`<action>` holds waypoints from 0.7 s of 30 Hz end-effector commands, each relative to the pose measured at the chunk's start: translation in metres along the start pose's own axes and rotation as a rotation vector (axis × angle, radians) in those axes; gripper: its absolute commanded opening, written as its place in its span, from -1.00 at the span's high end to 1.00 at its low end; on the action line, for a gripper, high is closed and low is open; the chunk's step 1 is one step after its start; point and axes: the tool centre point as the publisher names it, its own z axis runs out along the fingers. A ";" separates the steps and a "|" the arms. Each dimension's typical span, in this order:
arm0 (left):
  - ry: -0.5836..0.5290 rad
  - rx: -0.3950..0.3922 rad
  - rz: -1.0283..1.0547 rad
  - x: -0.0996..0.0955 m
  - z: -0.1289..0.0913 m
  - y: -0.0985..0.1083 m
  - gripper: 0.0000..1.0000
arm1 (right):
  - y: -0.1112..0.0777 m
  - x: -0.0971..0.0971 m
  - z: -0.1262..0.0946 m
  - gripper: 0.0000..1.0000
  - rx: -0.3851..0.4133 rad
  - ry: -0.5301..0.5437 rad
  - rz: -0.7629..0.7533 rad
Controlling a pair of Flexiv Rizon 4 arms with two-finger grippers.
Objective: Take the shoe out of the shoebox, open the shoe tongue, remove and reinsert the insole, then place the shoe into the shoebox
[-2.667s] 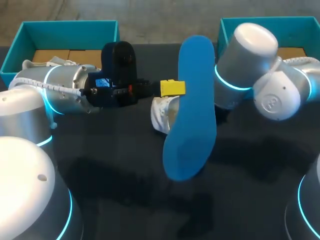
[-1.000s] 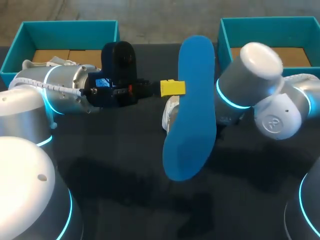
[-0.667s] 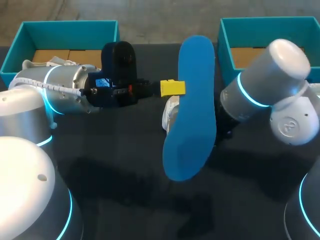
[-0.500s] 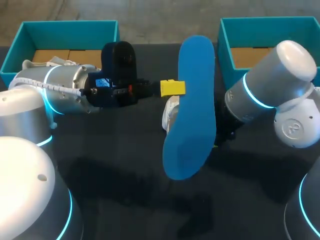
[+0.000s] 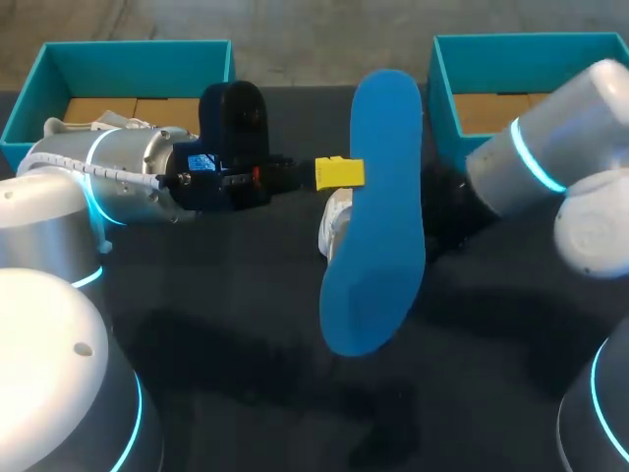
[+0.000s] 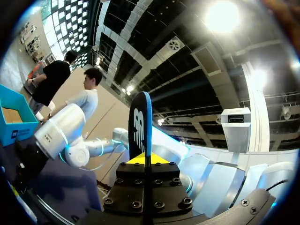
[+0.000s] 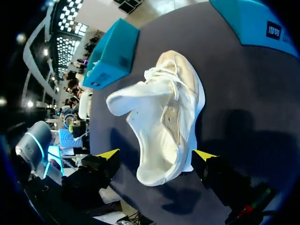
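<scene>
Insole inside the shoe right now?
No: the left pincer holds the blue insole up in the air, while the white shoe lies on the table.

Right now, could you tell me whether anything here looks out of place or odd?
The blue insole is outside the white shoe, held on edge in the air by the left gripper. The shoe lies on the table, tongue flared open, between the right gripper's open jaws. Nothing looks spilled or damaged.
</scene>
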 end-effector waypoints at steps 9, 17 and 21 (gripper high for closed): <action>0.001 0.002 0.001 0.000 0.000 0.001 1.00 | -0.002 0.008 -0.065 -1.00 -0.012 0.320 0.048; 0.001 0.002 0.001 0.000 0.000 0.001 1.00 | 0.001 0.014 -0.070 -1.00 0.002 0.364 0.028; 0.001 0.002 0.001 0.000 0.000 0.001 1.00 | 0.001 0.014 -0.070 -1.00 0.002 0.364 0.028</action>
